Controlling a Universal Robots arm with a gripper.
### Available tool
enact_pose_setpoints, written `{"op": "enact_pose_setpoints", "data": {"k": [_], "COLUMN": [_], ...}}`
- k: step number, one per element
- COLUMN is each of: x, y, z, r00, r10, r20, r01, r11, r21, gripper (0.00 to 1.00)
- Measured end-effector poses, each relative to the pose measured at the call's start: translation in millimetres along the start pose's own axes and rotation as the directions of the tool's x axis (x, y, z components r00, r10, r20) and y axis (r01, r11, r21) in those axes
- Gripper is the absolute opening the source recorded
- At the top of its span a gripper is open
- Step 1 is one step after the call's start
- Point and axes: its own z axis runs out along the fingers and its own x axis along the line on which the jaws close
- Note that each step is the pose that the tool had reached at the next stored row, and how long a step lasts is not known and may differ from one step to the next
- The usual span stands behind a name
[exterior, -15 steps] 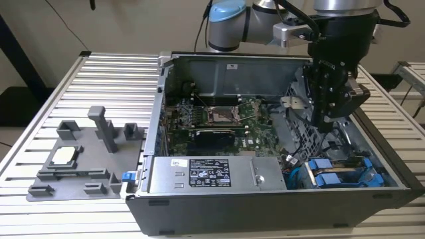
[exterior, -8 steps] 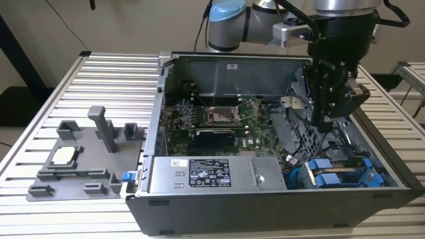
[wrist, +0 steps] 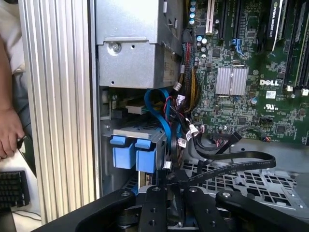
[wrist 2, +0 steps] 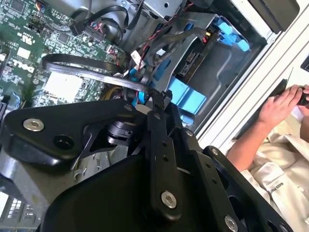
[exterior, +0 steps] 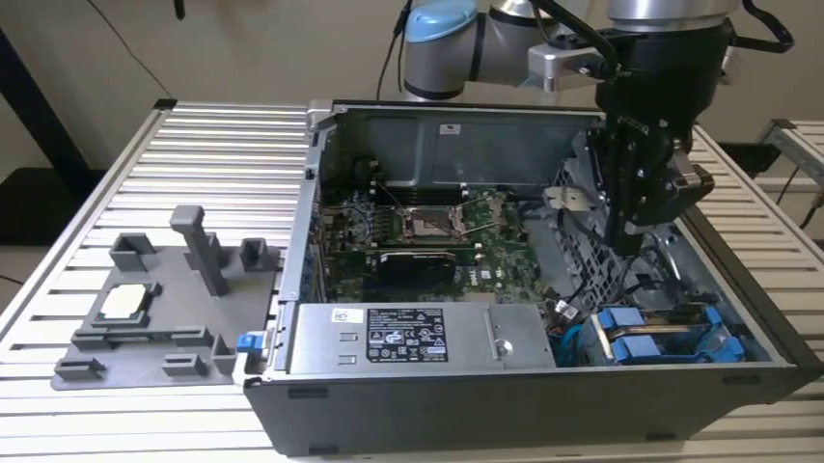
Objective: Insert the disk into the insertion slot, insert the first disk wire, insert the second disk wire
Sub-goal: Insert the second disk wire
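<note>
1. In the exterior view, an open grey metal computer case (exterior: pixel 515 415) sits on a slatted aluminium table (exterior: pixel 219 145). The black two-finger gripper (exterior: pixel 628 249) reaches down inside the case on the exterior view's right, just right of the green motherboard (exterior: pixel 412 227). The silver-grey disk in its bright blue carrier (exterior: pixel 638 345) lies in the case's near corner on that side, just beside the silver labelled power-supply box (exterior: pixel 412 340). A grey moulded fixture plate (exterior: pixel 154 299) lies on the table, well apart.

2. In the second wrist view, the gripper's fingers (wrist 2: pixel 155 125) are drawn together on the end of a flat black cable (wrist 2: pixel 87 65) that loops over the motherboard. The disk's blue tabs (wrist 2: pixel 186 94) stick out of the grey sheet-metal insertion slot (wrist 2: pixel 227 72) just beyond the fingertips. A person's hand (wrist 2: pixel 280 104) is outside the case.

3. In the first wrist view, the disk (wrist: pixel 133 154) sits seated in the slot beside the power-supply box (wrist: pixel 130 53). The cable (wrist: pixel 241 162) curves back to the gripper (wrist: pixel 169 191). The hand (wrist: pixel 9 128) rests near a black keyboard (wrist: pixel 12 188).
</note>
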Motion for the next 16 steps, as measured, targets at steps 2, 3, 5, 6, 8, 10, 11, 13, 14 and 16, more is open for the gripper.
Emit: {"op": "enact_pose_setpoints", "data": {"k": [2,3,5,6,8,10,11,13,14,16], "x": [0.0,0.2,0.8,1.1,1.2,1.3,1.5,2.1,2.5,2.7], "y": [0.0,0.1,0.2,0.2,0.1,0.2,0.1,-0.2,-0.3,0.3], "z": [-0.1,0.0,0.1,0.3,0.3,0.3,-0.1,-2.4,-3.7,-4.8], "r00": [1.0,1.0,1.0,1.0,1.0,1.0,1.0,1.0,1.0,1.0], "r10": [0.0,0.0,0.0,0.0,0.0,0.0,0.0,0.0,0.0,0.0], "r20": [-0.0001,-0.0001,-0.0001,0.0,0.0,-0.0001,-0.0004,0.0,0.0,0.0001], "r01": [0.0,0.0,0.0,0.0,0.0,0.0,0.0,0.0,0.0,0.0], "r11": [1.0,1.0,1.0,1.0,1.0,1.0,1.0,1.0,1.0,1.0], "r21": [0.0,0.0001,0.0,0.0001,0.0,0.0,0.0,0.0,0.0001,0.0], "gripper": [0.18,0.15,0.15,0.15,0.15,0.15,0.15,0.16,0.16,0.29]}}
